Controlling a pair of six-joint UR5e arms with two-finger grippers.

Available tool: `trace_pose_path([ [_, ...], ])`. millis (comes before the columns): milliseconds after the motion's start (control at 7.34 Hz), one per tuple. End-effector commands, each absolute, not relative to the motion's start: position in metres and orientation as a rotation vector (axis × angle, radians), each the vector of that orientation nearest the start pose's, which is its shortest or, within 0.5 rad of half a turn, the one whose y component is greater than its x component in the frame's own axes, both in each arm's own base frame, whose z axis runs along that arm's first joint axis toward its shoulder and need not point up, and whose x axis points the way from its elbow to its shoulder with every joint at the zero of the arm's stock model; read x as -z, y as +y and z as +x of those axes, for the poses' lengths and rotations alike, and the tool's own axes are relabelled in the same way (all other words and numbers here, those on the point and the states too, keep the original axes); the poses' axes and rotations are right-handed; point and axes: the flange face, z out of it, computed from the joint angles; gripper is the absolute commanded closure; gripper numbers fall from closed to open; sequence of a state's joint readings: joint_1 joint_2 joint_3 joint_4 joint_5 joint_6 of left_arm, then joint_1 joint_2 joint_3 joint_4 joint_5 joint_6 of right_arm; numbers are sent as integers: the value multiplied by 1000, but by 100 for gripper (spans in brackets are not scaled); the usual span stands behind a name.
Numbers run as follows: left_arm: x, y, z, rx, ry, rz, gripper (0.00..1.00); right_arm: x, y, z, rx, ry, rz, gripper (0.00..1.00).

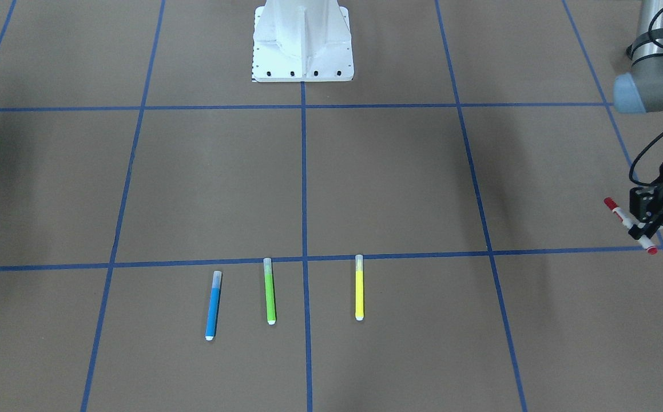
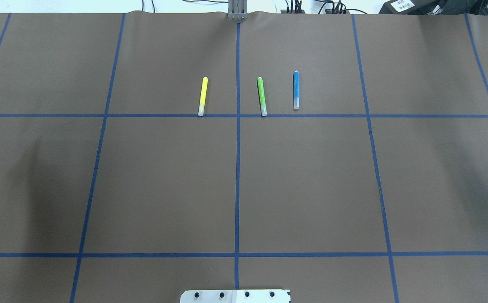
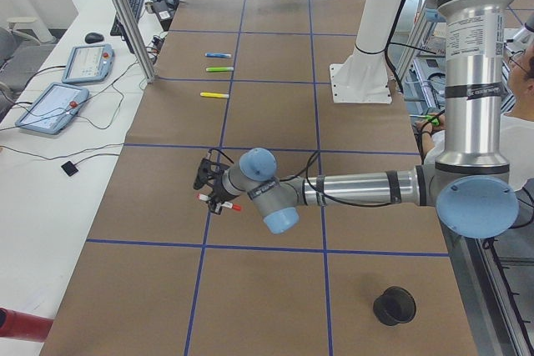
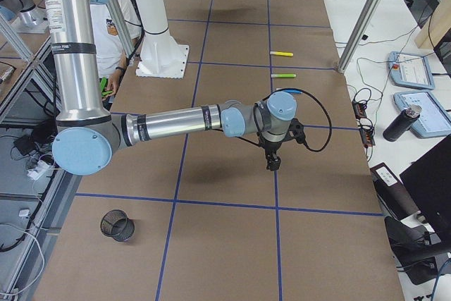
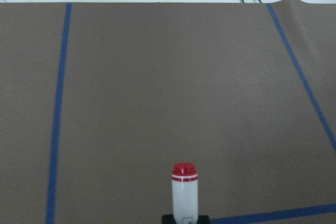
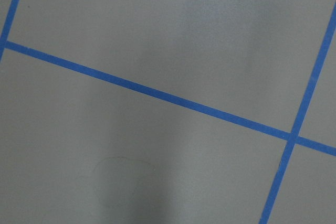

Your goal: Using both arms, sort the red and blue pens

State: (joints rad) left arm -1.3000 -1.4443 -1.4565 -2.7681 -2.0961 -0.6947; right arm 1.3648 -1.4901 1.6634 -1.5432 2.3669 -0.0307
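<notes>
I see the red marker (image 1: 630,225) at the far right edge of the front-facing view. It is gripped crosswise near its lower end by my left gripper (image 1: 643,230), whose fingers are closed on the white barrel. The marker lies on a diagonal, one red end up and to the left, the other down and to the right, close to a blue tape line (image 1: 566,250). From the left wrist camera its red cap (image 5: 184,170) pokes up from the bottom centre of the frame, with brown table beyond it. The left arm (image 1: 657,86) comes down the upper right corner of the front view.

The blue highlighter (image 1: 213,306) lies flat on the table (image 1: 394,183) in the lower middle of that view, left of centre, pale cap uppermost. Just right of it is the green highlighter (image 1: 270,290), and across the centre tape line is the yellow highlighter (image 1: 359,287). All three lie roughly parallel and apart from each other. From overhead the blue one (image 2: 296,90) is the rightmost of the row.

In the right side view, the right arm (image 4: 176,121) stretches across mid-frame with the right gripper (image 4: 271,163) pointing down. I cannot tell whether its fingers are apart or together. Its wrist camera gives me only table and tape.

A black mesh cup (image 4: 118,225) stands at the lower left of that view.
</notes>
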Motion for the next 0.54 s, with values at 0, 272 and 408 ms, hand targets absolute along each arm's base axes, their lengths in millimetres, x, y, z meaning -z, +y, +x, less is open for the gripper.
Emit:
trace_pose_path([
  [0,-732,-374,-16,140,852,655,100,-567,-534,-50,306,-810,119,0],
  [272,-766,-295,-86,217,877,687,100,-564,-534,-50,283,-813,113,0],
  [408,-765,-257,-104,260,883,718,100,-563,-535,-51,279,-814,111,0],
])
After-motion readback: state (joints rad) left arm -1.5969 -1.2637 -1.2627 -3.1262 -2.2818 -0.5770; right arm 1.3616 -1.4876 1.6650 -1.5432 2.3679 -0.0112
